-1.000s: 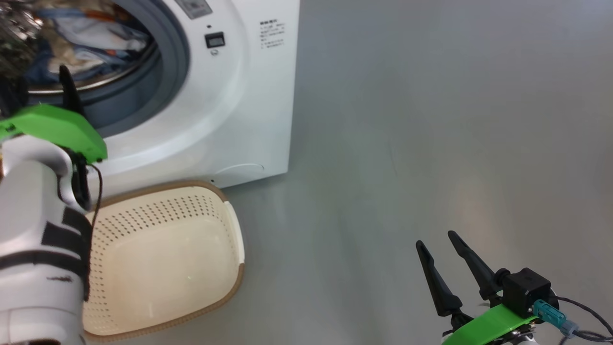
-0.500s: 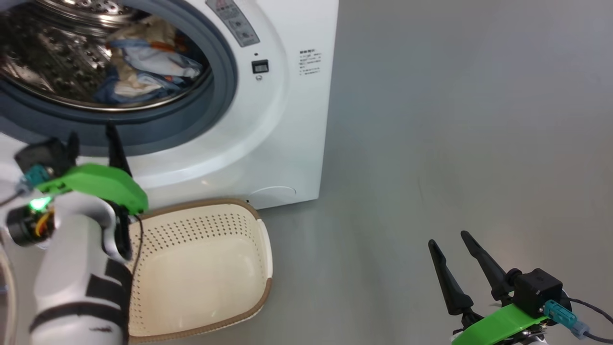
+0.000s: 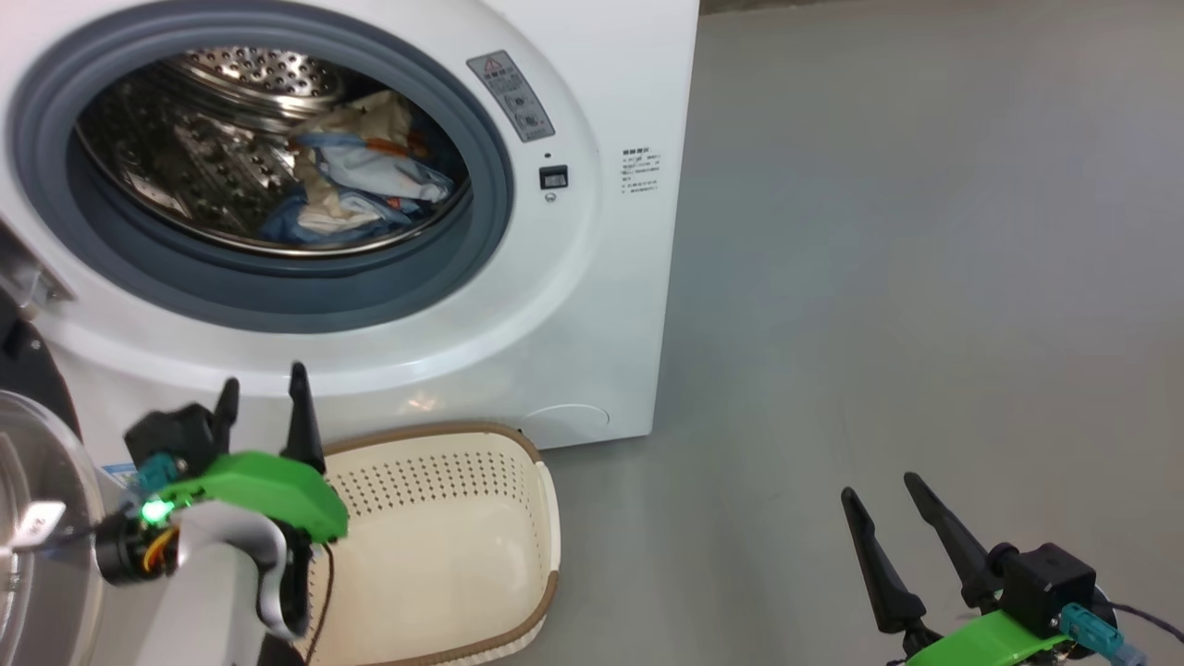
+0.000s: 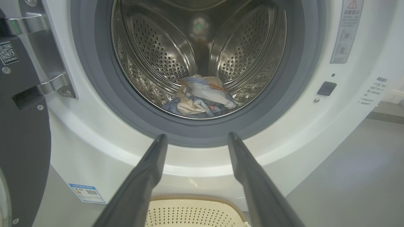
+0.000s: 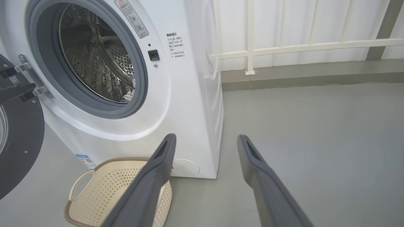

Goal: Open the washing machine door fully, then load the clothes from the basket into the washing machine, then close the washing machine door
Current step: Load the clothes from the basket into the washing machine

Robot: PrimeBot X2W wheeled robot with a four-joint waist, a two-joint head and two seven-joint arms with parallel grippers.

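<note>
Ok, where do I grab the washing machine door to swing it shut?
Probably the door rim farthest from its hinge, from the robot's left with the open left gripper. It hangs wide open, hinged at the opening's left, so the far rim gives most leverage, though out of frame.

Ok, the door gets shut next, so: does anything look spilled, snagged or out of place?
Nothing stands out. The clothes lie inside the drum, clear of the gasket; the basket looks empty on the floor; the washing machine door hangs open; left gripper and right gripper are open, holding nothing.
</note>
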